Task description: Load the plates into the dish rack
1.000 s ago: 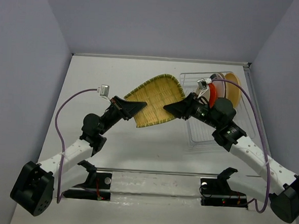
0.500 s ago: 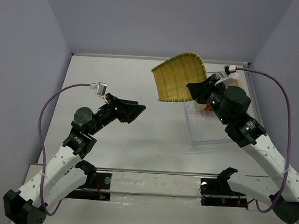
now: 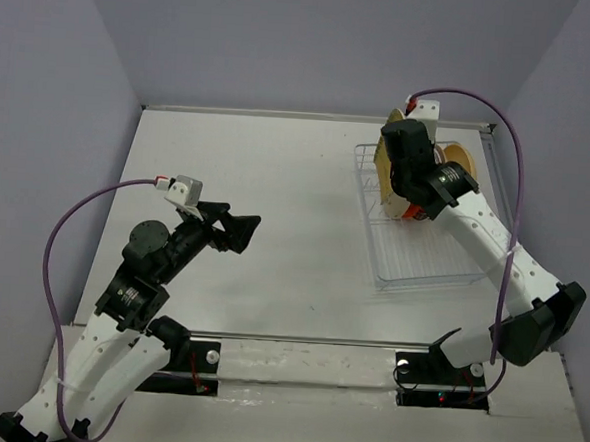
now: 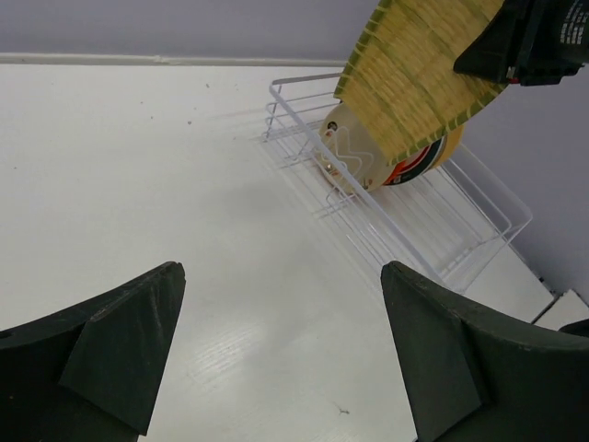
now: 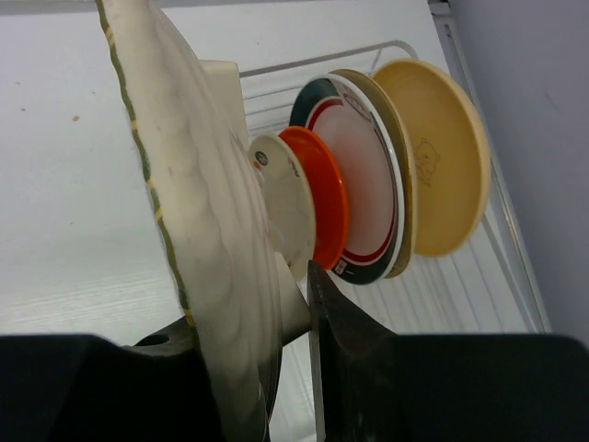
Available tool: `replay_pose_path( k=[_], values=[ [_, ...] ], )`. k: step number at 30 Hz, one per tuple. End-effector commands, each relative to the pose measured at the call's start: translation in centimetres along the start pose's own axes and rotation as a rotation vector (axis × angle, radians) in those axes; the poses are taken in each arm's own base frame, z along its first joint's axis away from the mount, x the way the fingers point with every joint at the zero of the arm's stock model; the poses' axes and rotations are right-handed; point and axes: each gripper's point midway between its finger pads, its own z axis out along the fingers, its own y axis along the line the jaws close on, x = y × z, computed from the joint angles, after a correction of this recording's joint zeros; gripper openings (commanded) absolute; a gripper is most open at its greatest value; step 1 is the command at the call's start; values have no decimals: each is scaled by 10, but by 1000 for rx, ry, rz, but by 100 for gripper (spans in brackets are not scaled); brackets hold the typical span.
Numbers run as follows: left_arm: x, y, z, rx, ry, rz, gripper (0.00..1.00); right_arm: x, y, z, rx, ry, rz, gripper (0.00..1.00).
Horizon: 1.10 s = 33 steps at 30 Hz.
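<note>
The right gripper (image 5: 276, 341) has its jaws clamped on the ribbed yellow-green oblong plate (image 4: 419, 69), held on edge over the far end of the dish rack (image 4: 479, 193), just beside the small beige plate (image 5: 281, 198), orange plate (image 5: 322, 193), teal-red-rimmed plate (image 5: 363, 184) and tan plate (image 5: 442, 166) standing there. The left gripper (image 4: 285, 313) hangs over the bench (image 4: 138, 166) well apart, jaws wide and empty. White lettering (image 4: 561, 28) on the right gripper's housing is too blurred to read.

The far end of the dish rack (image 3: 423, 264) is filled by upright plates (image 5: 368, 198) and overhung by the ribbed yellow-green oblong plate (image 4: 414, 74), while its near slots and the bench (image 3: 278, 170) beside it are left open.
</note>
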Motion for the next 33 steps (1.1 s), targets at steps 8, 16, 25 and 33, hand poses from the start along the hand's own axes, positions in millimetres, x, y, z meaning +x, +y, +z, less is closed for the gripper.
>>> replay_pose_path(
  k=[8, 16, 25, 33],
  values=[
    [-3, 11, -5, -33, -17, 63, 99, -8, -23, 28, 106, 52, -9, 7],
    [-2, 10, -5, -29, -12, 62, 99, 4, -6, 48, 69, 84, -1, 7],
    [-1, 9, -5, -24, -10, 62, 99, 4, 9, 61, 39, 72, 5, 7],
    [-1, 10, -4, -26, -9, 60, 99, 19, 19, 77, 30, 43, 12, 7]
  ],
)
